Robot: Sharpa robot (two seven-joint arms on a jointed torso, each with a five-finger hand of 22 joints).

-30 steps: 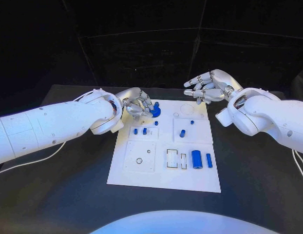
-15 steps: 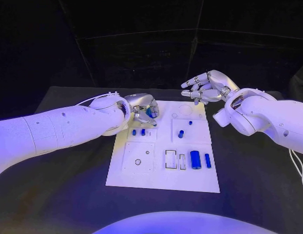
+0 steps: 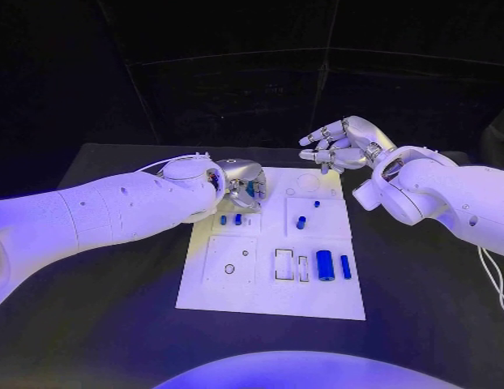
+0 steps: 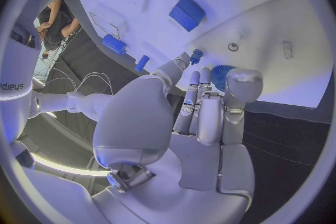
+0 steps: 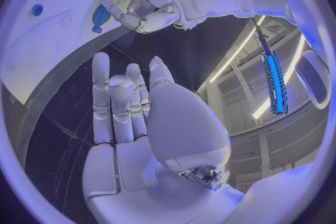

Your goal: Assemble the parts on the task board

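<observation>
Close to a round blue part (image 3: 252,189) at the white plastic task board's (image 3: 271,300) upper left, the silver left hand (image 3: 238,183) works while the right hand (image 3: 336,146) hovers spread and empty, several blue pieces (image 3: 325,265) apparently unassembled.

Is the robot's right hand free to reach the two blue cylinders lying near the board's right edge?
Probably yes. The right hand hovers open above the task board's far edge, and nothing covers the two blue cylinders; the left hand works elsewhere.

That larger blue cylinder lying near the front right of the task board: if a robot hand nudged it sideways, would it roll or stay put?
The blue cylinder lies on its side on the task board, so a sideways push would probably roll it. It looks rigid and smooth, so it may slip in a loose pinch. A slimmer blue piece lies close beside it and could get bumped.
</observation>
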